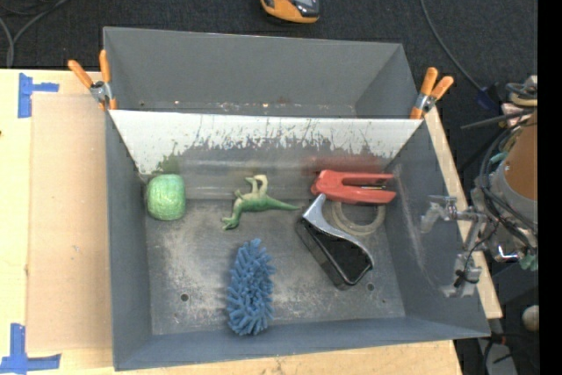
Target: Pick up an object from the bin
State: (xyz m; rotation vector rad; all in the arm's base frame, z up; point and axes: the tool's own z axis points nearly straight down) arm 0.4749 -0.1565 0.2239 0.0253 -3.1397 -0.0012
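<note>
grey bin (pixel 263 75) held six loose things, most lying apart on its floor or just touching a neighbour. we saw a red clamp (pixel 353 185) near the back wall on the right side, and just in front of it a black hole punch (pixel 338 250) with a roll of tape (pixel 356 218) beside its upper end, partly under the clamp. a green toy dinosaur (pixel 253 204) lay near the middle, a round green ball (pixel 166 196) by the left wall, and a blue fuzzy brush (pixel 249 287) toward the front. the pincer (pixel 457 246) hung at the bin's right wall, beside the rim, apart from all of them; the clamp and the roll of tape were nearest to it. we could not tell whether it was open or closed.
</note>
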